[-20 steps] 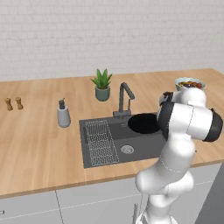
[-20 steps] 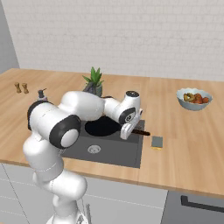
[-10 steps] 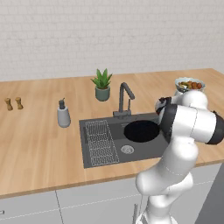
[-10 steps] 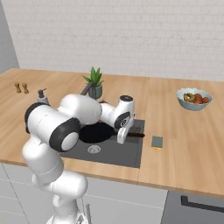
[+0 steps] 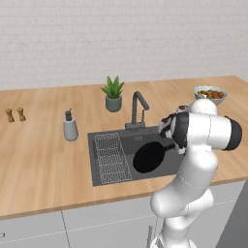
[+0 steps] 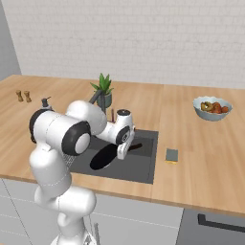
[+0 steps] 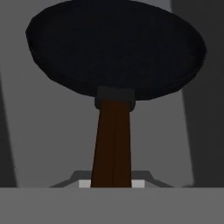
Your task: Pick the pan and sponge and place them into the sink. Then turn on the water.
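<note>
The gripper (image 6: pixel 123 152) is clamped on the brown handle of the pan (image 5: pixel 148 157), which hangs tilted over the right half of the sink (image 5: pixel 109 140). The sponge (image 6: pixel 172 156) lies on the worktop just beside the sink's right edge.

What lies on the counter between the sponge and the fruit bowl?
Nothing: in the right base view the wooden counter is bare between the sponge beside the sink and the fruit bowl farther back.
</note>
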Controlling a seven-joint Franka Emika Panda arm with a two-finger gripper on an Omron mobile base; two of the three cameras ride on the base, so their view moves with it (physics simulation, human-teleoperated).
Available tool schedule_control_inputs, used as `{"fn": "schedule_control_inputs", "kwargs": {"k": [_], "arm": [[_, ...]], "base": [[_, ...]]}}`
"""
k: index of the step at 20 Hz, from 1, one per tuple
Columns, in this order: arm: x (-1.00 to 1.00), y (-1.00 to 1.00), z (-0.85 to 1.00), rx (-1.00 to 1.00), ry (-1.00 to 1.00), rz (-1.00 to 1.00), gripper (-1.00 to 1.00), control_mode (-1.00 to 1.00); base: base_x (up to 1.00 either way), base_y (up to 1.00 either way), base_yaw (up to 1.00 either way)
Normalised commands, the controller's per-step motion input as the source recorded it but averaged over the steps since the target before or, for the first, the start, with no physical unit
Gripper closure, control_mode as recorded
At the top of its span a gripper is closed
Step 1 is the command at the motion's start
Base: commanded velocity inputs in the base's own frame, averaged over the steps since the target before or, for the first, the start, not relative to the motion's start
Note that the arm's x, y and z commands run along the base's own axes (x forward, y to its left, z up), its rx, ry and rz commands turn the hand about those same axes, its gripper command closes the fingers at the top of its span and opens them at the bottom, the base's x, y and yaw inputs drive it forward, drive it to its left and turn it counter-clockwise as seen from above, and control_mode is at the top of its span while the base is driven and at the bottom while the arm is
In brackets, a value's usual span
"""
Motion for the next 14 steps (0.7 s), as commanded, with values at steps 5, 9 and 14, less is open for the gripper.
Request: {"fn": "schedule_control_inputs", "kwargs": {"k": [5, 9, 14], "arm": [[0.28, 0.43, -0.44, 0.0, 0.0, 0.0, 1.0, -1.0], [0.33, 0.38, -0.49, 0.01, 0.01, 0.01, 1.0, -1.0], [0.2, 0.28, -0.5, 0.0, 0.0, 0.0, 1.0, -1.0]], "base": [[0.0, 0.0, 0.0], [0.0, 0.0, 0.0], [0.0, 0.0, 0.0]]}}
